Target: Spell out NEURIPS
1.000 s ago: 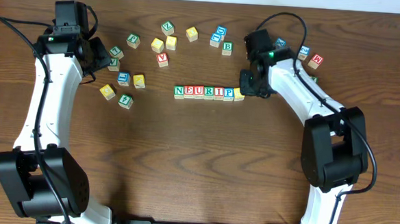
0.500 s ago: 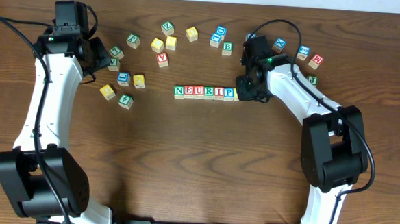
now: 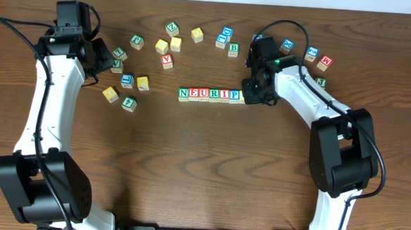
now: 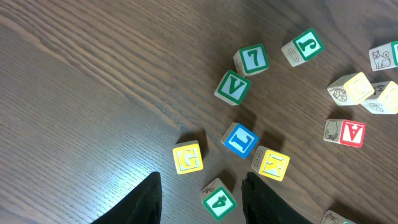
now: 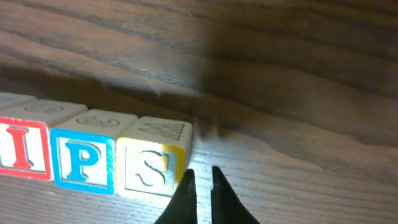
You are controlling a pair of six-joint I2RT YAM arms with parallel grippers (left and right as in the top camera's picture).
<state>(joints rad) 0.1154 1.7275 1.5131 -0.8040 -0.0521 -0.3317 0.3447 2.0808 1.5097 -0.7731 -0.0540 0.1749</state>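
Right gripper: the jaws stood pinched to a thin slit with nothing between them, and the tips were low over the tabletop.

In the right wrist view the S cube sat just to the left of the fingertips. Its near right corner was against, or almost against, the left finger; contact could not be confirmed. Further out on that same side, the P cube touched the S cube, and the I cube touched the P cube, all faces upright and flush.

From overhead, the row of cubes read N, E, U, R, I, P in one straight line. A yellow-faced cube closed the end nearest the right gripper and was partly hidden under it.

Left gripper: the jaws were moderately parted and gripped nothing. It was raised above the tabletop, well apart from the row.

In the left wrist view a green 4 cube lay between the two fingers without touching either. Just ahead of the tips were a yellow G cube, a blue L cube and another yellow cube. A green V cube and a green 7 cube lay further ahead.

From overhead, the left gripper sat beside this loose cluster.
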